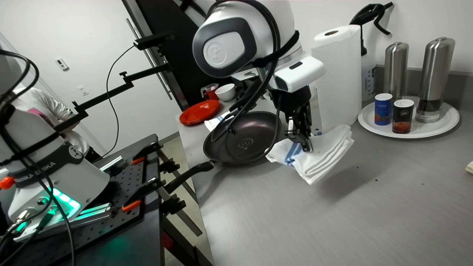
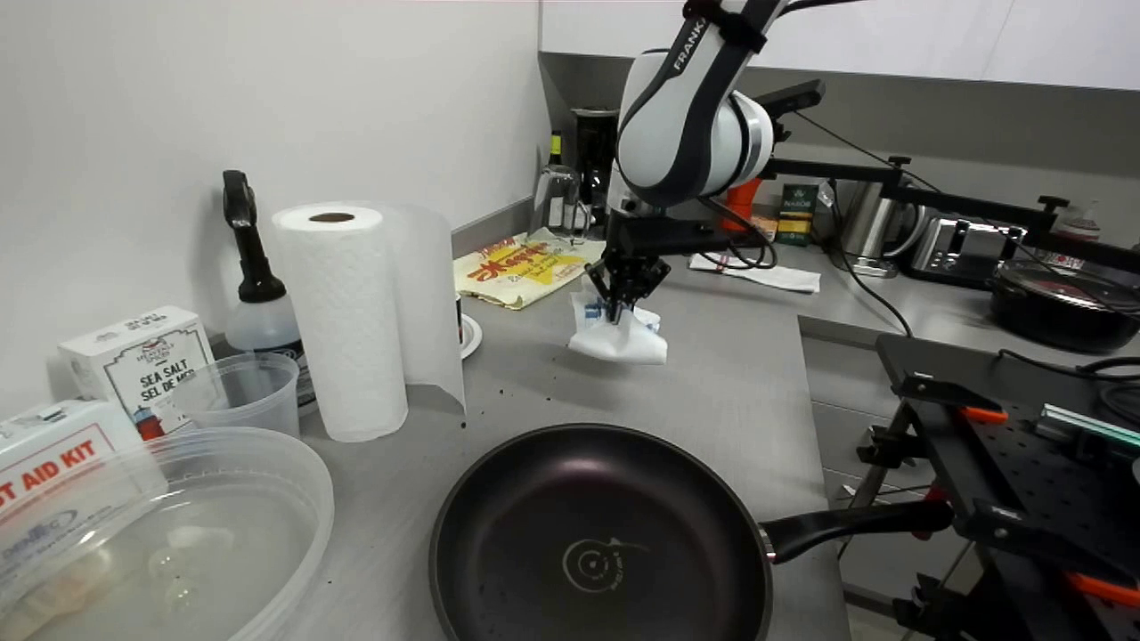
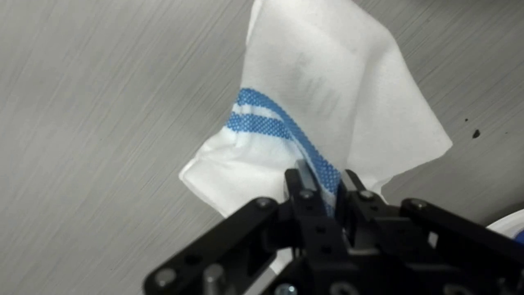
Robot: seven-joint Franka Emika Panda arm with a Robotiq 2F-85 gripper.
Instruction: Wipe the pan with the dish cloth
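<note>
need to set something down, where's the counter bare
The counter is bare but for dark specks between the white plate, the held dish cloth and the counter's edge. Crowded: between the pan and wall, with a paper towel roll, spray bottle, salt box and clear tub.

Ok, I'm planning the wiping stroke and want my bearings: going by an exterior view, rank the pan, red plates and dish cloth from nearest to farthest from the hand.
1. Dish cloth: gripped in the hand.
2. Pan: left of the held fabric in the picture.
3. Red plates: past the pan, toward the upper left of the picture.
</note>
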